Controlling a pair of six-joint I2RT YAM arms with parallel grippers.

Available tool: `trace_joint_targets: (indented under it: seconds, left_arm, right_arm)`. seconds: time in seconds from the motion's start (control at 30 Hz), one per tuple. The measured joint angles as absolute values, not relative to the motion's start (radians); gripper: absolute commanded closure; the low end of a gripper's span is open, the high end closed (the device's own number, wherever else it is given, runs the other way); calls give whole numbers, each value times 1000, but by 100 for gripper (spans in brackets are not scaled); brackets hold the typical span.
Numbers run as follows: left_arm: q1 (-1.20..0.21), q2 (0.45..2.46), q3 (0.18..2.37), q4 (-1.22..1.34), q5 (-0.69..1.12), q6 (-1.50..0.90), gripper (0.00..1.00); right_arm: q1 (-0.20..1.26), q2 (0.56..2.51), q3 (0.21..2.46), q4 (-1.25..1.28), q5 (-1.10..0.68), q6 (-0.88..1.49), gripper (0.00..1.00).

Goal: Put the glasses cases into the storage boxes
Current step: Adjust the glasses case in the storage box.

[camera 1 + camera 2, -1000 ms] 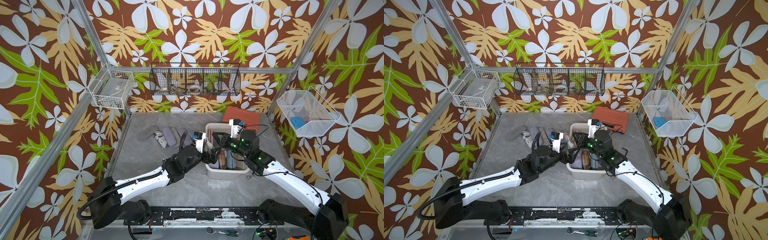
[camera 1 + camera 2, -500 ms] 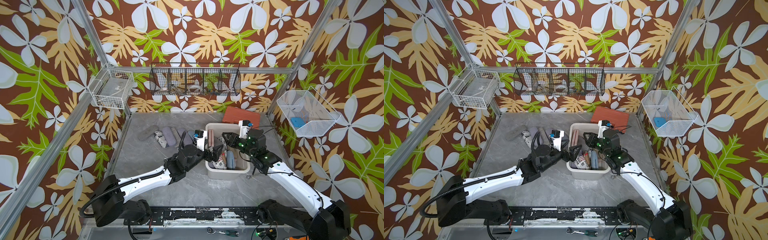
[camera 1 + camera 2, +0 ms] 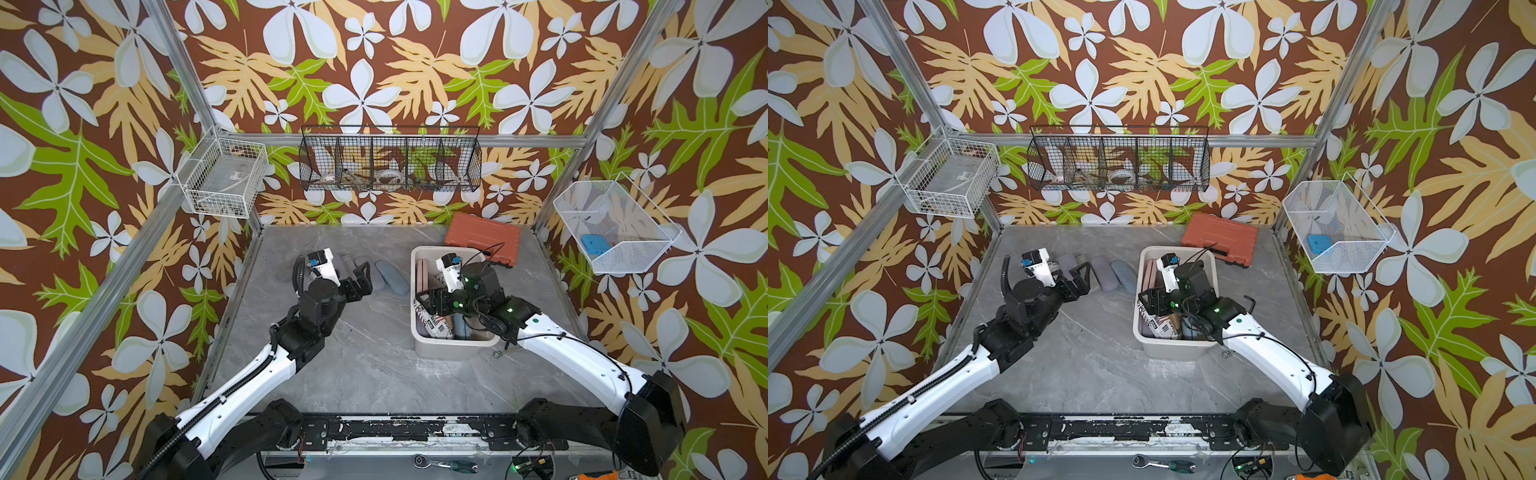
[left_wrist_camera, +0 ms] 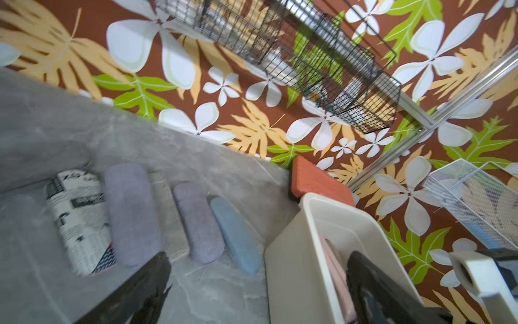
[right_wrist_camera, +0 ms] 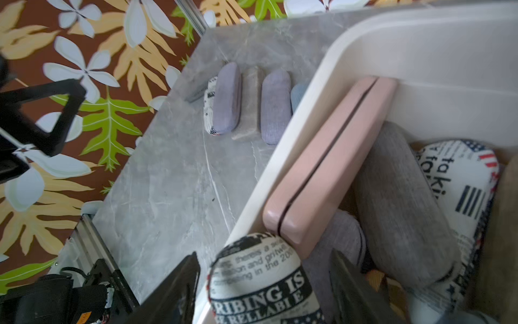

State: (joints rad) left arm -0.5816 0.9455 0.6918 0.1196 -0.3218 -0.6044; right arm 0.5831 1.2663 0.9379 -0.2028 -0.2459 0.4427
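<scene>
Five-odd glasses cases (image 4: pixel 131 213) lie rowed on table (image 3: pixel 374 365); left gripper (image 4: pixel 259 259) near them, wide apart, empty. Several sit in storage box (image 3: pixel 455 347); right gripper (image 5: pixel 265 256) slack astride newsprint case (image 5: pixel 263 289) there.

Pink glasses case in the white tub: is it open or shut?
Shut: in the right wrist view the pink glasses case shows only a thin dark seam between its halves, lying inside the cream tub.

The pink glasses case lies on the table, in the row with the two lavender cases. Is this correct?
No. The pink glasses case lies inside the cream-white tub, against its wall, as the right wrist view shows. The row on the table holds the two lavender cases without it.
</scene>
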Motion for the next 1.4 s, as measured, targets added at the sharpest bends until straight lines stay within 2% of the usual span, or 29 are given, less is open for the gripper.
trace_joint_targets:
  seconds: [0.2,0.4,0.47,0.6,0.73,0.9,1.17,1.27,1.4]
  left_arm:
    - [-568,831,594,56,-347,-659,0]
    - [-567,881,599,40,-362,-678,0]
    - [-563,921,628,16,-378,-678,0]
    - [-500,1045,731,-27,-407,-678,1]
    - [-385,1237,858,-75,-386,-678,8]
    - [-319,1526,1042,-162,-348,-674,5]
    - [-290,1864,1282,-255,-281,-601,1]
    - [-290,1925,1342,-272,-244,-570,5]
    - [-290,1977,1395,-298,-245,-567,16]
  right_arm:
    - [582,1269,898,-200,-167,409,38]
    - [577,1279,872,-233,-66,393,36]
    - [575,1257,871,-250,-49,393,32]
    - [576,1168,897,-267,-31,393,22]
    - [576,1087,897,-256,-25,400,14]
    - [577,1062,897,-255,-25,403,8]
    - [577,1034,872,-246,-38,403,6]
    - [577,1015,856,-241,-47,403,7]
    - [577,1004,854,-236,-50,400,9]
